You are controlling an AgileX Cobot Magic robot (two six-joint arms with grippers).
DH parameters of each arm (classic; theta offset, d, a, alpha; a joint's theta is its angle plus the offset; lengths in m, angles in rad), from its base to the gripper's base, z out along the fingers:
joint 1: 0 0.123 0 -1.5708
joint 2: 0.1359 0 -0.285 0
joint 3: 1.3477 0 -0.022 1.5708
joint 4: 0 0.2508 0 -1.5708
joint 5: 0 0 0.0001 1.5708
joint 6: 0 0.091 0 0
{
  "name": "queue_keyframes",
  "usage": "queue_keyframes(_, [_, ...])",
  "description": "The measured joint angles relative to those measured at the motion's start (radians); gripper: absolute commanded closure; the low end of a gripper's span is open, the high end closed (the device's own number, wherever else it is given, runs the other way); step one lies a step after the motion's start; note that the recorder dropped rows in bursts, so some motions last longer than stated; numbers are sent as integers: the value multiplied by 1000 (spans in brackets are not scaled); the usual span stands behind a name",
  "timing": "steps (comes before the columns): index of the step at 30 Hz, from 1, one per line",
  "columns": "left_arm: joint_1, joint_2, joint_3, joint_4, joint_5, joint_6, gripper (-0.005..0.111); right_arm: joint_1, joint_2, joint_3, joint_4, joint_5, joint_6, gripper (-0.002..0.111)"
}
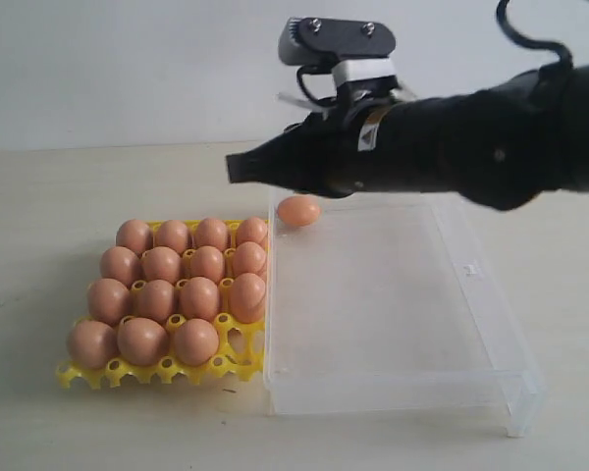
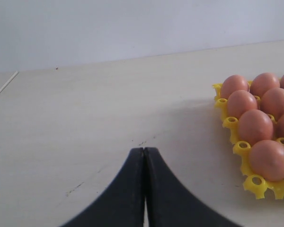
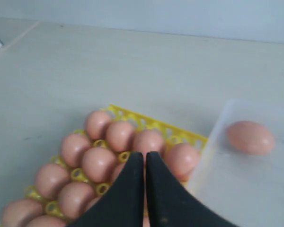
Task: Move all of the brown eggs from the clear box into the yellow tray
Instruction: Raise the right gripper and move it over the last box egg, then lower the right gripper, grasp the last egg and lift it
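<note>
Several brown eggs (image 1: 162,265) fill the yellow tray (image 1: 238,368); its front right cup is bare. One brown egg (image 1: 297,210) lies alone in the far left corner of the clear box (image 1: 393,392). My right gripper (image 1: 232,169) hangs shut and empty above the table, just behind the tray's far edge and left of that egg. In the right wrist view the shut right gripper (image 3: 144,155) is over the tray's eggs (image 3: 98,163), with the lone egg (image 3: 250,137) off to the side inside the box (image 3: 236,189). My left gripper (image 2: 144,150) is shut and empty over bare table, beside the tray (image 2: 229,123).
The clear box stands right against the tray's right side, with its low wall (image 1: 271,294) between them. The right arm (image 1: 471,142) stretches over the box's far edge. Pale tabletop (image 1: 69,196) surrounds both.
</note>
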Motion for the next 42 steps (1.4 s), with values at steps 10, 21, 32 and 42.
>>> queue_keyframes(10, [0,0,0,0,0,0,107,-203,111,-269,-42,462,-2,80])
queue_keyframes(21, [0,0,0,0,0,0,107,-230,383,-456,289,533,-80,53])
queue_keyframes(32, [0,0,0,0,0,0,107,-248,532,-460,393,385,-88,53])
queue_keyframes(42, [0,0,0,0,0,0,107,-248,601,-545,454,359,-54,53])
